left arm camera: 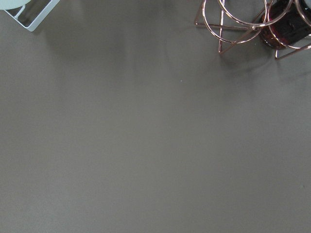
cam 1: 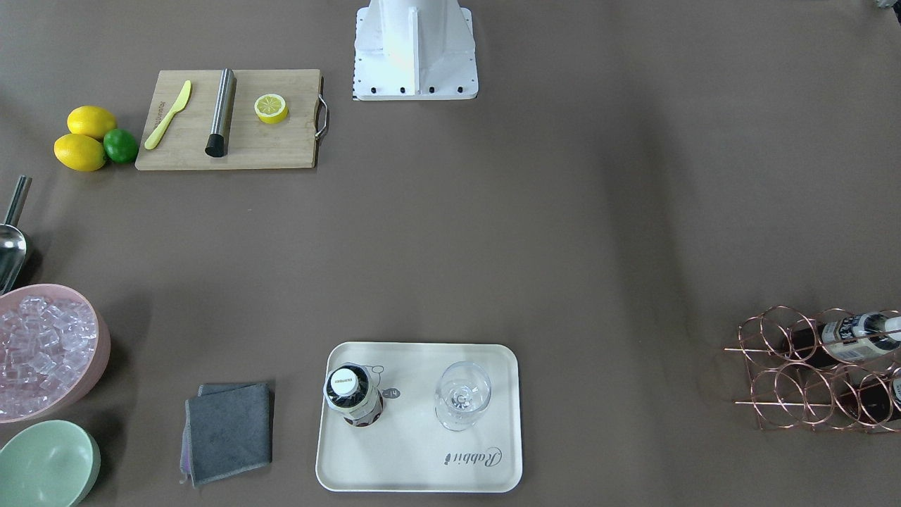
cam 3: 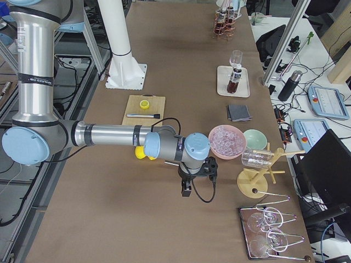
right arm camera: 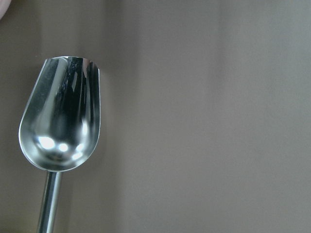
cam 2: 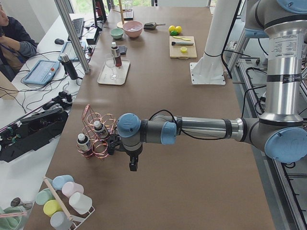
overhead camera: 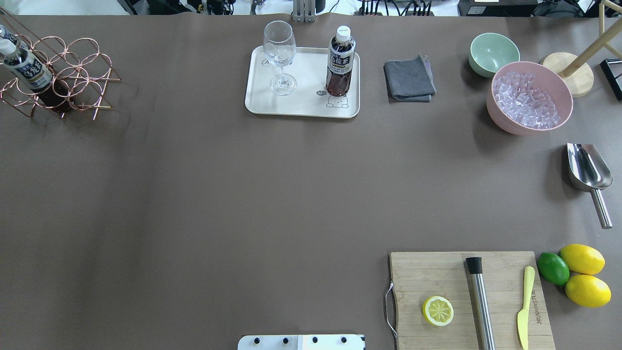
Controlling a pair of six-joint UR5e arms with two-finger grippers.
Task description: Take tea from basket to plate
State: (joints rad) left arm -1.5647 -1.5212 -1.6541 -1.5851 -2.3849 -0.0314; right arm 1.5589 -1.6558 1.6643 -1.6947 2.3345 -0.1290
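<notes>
One tea bottle (overhead camera: pixel 340 63) stands upright on the cream plate (overhead camera: pixel 301 104), next to a wine glass (overhead camera: pixel 280 53). It also shows in the front view (cam 1: pixel 352 398). The copper wire basket (overhead camera: pixel 73 73) stands at the table's far left corner and holds two more tea bottles (cam 1: pixel 855 334). My left gripper (cam 2: pixel 133 165) shows only in the exterior left view, above bare table beside the basket (cam 2: pixel 98 129); I cannot tell if it is open. My right gripper (cam 3: pixel 186 190) shows only in the exterior right view, above the metal scoop (right arm camera: pixel 60 116); I cannot tell its state either.
A grey cloth (overhead camera: pixel 409 78), a mint bowl (overhead camera: pixel 493 52) and a pink bowl of ice (overhead camera: pixel 528 97) stand right of the plate. A cutting board (overhead camera: pixel 471 296) with half a lemon, a knife and a steel rod lies near right, with lemons and a lime (overhead camera: pixel 576 272).
</notes>
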